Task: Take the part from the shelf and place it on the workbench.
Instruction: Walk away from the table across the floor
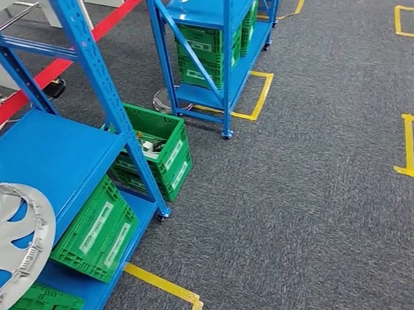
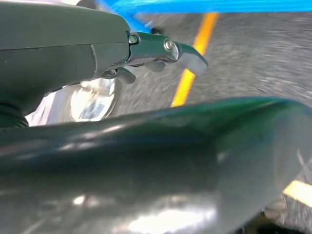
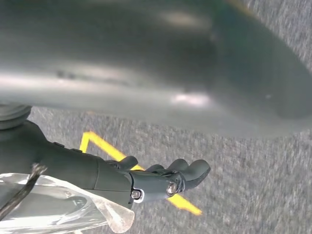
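You see one silver part [image 1: 11, 241] lying flat on the blue shelf [image 1: 56, 153], well apart from both hands, so nothing is grasped yet. Each hand, left hand [image 2: 110, 53] and right hand [image 3: 121, 178], holds its fingers straight and close together, pinching nothing, over carpet. I count more than five green crates [image 1: 96, 232].

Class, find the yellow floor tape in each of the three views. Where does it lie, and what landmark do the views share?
Head view: tape on the floor beside the near shelf; more squares farther off.
Left wrist view: a stripe beyond the left hand.
Right wrist view: a corner behind the right hand.
Shared landmark: the grey carpet.
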Action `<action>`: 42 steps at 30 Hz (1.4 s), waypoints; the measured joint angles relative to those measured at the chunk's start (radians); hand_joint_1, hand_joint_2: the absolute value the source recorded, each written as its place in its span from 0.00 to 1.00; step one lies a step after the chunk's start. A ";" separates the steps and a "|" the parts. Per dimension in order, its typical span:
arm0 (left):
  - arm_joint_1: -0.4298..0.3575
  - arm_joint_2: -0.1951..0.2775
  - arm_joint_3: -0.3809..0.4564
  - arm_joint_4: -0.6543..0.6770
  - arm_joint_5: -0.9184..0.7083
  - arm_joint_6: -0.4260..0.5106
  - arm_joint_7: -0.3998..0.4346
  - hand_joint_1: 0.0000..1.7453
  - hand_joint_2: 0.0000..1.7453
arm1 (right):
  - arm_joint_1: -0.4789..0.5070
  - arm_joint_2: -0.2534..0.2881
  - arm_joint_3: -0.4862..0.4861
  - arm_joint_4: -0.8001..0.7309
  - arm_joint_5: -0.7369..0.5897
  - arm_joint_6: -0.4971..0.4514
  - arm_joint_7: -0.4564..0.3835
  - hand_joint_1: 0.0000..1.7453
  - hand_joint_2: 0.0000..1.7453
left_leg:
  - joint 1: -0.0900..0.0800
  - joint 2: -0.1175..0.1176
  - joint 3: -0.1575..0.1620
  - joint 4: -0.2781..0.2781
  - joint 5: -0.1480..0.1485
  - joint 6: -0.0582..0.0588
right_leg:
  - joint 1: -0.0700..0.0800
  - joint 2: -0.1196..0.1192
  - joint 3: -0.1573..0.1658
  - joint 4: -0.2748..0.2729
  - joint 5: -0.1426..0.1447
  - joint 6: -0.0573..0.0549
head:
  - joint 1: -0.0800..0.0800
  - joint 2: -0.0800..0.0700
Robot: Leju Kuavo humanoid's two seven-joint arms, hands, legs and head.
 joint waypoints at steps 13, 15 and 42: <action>0.022 -0.016 0.044 -0.067 0.071 -0.069 -0.003 0.00 0.00 | 0.014 0.001 0.027 0.004 0.013 -0.004 0.016 0.00 0.00 | 0.005 -0.163 0.040 -0.015 -0.017 0.019 | -0.009 0.174 -0.081 0.058 0.049 0.005 | 0.012 0.000; 0.021 -0.016 0.049 -0.065 0.078 -0.079 -0.004 0.00 0.00 | 0.010 -0.005 0.027 0.004 0.007 0.000 0.009 0.00 0.00 | 0.008 -0.180 0.034 -0.010 -0.019 0.007 | -0.006 0.186 -0.063 0.029 0.045 -0.002 | 0.011 0.000; -0.048 0.016 0.111 0.108 0.111 -0.043 -0.081 0.00 0.00 | -0.043 -0.005 0.066 0.006 0.012 -0.077 0.011 0.00 0.00 | 0.013 -0.145 0.028 -0.023 0.007 0.016 | -0.010 0.147 -0.123 0.144 0.021 0.017 | 0.010 0.000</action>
